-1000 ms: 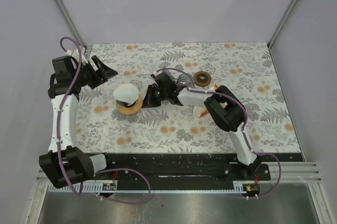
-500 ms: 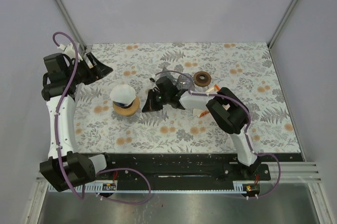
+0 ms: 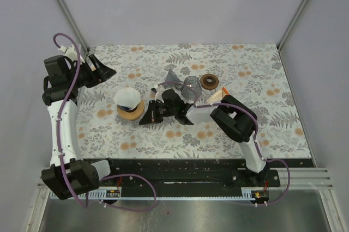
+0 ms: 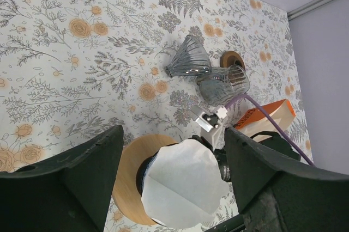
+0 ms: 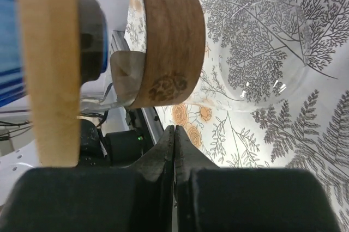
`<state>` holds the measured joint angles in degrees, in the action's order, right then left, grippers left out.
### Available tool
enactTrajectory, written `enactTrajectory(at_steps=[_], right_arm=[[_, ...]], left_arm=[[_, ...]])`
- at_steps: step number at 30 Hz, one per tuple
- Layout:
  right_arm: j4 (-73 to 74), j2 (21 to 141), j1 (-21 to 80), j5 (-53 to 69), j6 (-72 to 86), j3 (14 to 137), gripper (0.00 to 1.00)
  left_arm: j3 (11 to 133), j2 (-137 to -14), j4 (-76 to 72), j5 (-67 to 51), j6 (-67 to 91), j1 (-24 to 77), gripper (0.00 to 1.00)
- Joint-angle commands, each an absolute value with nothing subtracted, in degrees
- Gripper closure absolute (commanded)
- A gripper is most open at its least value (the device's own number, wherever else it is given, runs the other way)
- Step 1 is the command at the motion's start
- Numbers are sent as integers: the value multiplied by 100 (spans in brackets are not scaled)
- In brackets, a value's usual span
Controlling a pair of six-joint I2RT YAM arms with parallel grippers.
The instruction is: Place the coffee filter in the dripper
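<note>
The white paper coffee filter [image 3: 127, 97] sits folded in the mouth of the dripper [image 3: 133, 113], which has a flat wooden ring. In the left wrist view the filter [image 4: 185, 180] covers most of the ring [image 4: 126, 175]. My left gripper [image 3: 107, 71] is open and empty, up and to the left of the dripper, apart from it. My right gripper [image 3: 143, 118] is shut on nothing, low at the dripper's near right side. Its wrist view shows a wooden band [image 5: 169, 41] and a glass bulb [image 5: 256, 47] just past the shut fingertips [image 5: 174, 128].
Behind the right arm stand a glass funnel [image 4: 188, 60] and a ribbed glass vessel [image 4: 223, 82]. A brown disc [image 3: 209, 81] lies to their right. An orange and white packet [image 3: 215, 98] lies by the right forearm. Grey walls close the table's back and sides.
My right gripper has slid from the dripper's right side toward the near edge and a little left, staying shut. The left gripper drew back slightly to the left. The filter stayed in the dripper.
</note>
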<state>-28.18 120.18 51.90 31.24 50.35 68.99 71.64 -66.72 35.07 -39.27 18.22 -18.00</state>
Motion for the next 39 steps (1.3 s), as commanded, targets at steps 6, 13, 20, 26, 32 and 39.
enactTrajectory(at_steps=[6, 13, 20, 26, 32, 39], right_arm=[[-3725, 12629, 5317, 3383, 6757, 7119, 100], [-3499, 12964, 5537, 3332, 7075, 7707, 100], [-3524, 13148, 5528, 2997, 7453, 7821, 100], [-3533, 13588, 5485, 2787, 7734, 8401, 100], [-3173, 13868, 5370, 2347, 7567, 9077, 100], [-2848, 14668, 5300, 2022, 7690, 10387, 100]], left_arm=[[7216, -6574, 3278, -3990, 1775, -1881, 22], [7269, -6618, 3261, -3999, 1767, -1898, 22], [7295, -6671, 3217, -4043, 1784, -1916, 22], [7330, -6688, 3225, -4069, 1767, -1942, 22], [7400, -6732, 3243, -4061, 1749, -1960, 22], [7611, -6776, 3217, -4140, 1819, -1978, 22]])
